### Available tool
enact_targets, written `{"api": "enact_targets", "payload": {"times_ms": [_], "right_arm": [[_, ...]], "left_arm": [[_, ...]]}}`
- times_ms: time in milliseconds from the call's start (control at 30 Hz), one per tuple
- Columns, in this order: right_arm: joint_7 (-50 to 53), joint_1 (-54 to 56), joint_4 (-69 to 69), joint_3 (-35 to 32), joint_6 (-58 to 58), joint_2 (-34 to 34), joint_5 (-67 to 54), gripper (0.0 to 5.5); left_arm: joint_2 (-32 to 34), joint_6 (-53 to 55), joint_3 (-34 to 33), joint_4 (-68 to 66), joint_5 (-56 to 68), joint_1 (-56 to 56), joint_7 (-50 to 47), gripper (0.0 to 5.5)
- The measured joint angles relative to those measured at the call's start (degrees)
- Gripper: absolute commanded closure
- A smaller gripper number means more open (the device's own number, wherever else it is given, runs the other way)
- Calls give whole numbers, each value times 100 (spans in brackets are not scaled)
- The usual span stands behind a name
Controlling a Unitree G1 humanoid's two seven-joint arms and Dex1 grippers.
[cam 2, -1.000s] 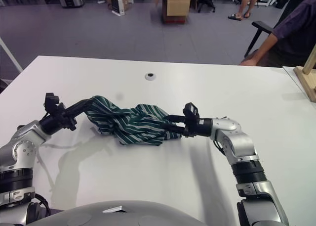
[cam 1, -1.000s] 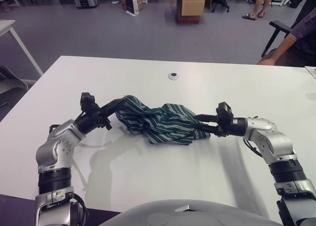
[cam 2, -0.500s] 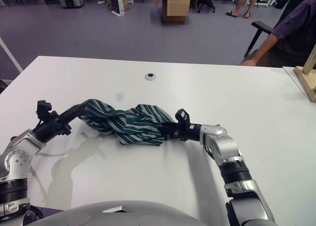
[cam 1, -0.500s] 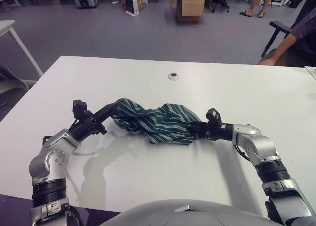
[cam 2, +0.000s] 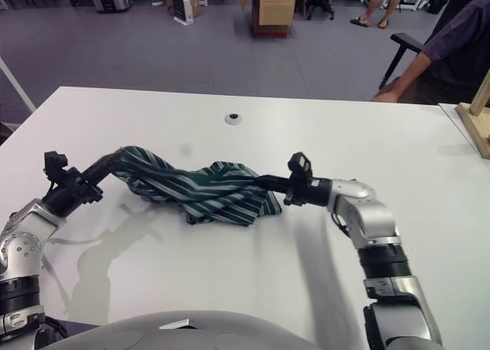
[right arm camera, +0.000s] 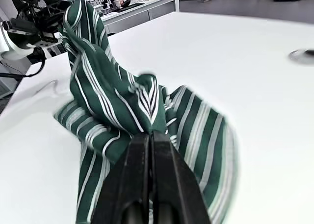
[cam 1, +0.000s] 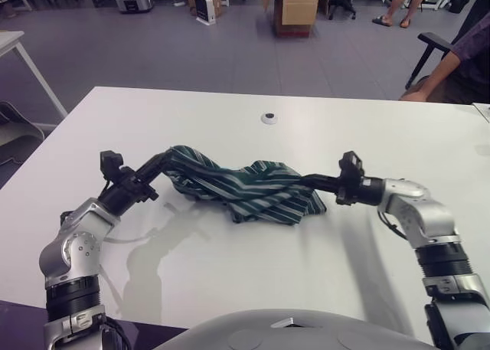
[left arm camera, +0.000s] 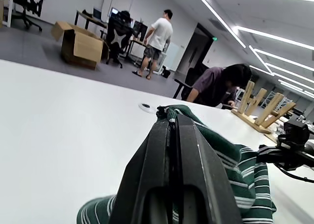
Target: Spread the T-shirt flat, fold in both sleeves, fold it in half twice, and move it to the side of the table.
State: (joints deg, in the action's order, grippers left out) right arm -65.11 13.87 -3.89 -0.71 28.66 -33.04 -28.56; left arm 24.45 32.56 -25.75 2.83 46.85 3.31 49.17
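Midway between left and right table (cam 1: 230,116) edges, crumpled striped T-shirt (cam 1: 245,193) pinched at opposite ends by left gripper (cam 1: 163,161) and right gripper (cam 1: 308,183), both clamped on cloth

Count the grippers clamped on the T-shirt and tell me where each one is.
2. The left gripper pinches the T-shirt at its left end, raised off the table; the right gripper pinches its right end. Both are in plain sight.

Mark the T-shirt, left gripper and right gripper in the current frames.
T-shirt (cam 1: 253,191): left eye view, middle of the bunched striped cloth.
left gripper (cam 1: 162,161): left eye view, fingertips pinching the cloth's left end.
right gripper (cam 1: 306,183): left eye view, fingertips pinching the cloth's right end.
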Motion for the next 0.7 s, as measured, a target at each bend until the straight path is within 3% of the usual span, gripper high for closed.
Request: {"api": "enact_targets", "payload": {"times_ms": [233,700], "right_arm": [[-17,940,329,-792,411,-240,-935,548],[445,2345,193,-1098,447,-452,-1120,548]], "left_arm": [[6,164,-111,594,492,573,-643,550],[237,332,24,1193,718,1691,-1687,550]]}}
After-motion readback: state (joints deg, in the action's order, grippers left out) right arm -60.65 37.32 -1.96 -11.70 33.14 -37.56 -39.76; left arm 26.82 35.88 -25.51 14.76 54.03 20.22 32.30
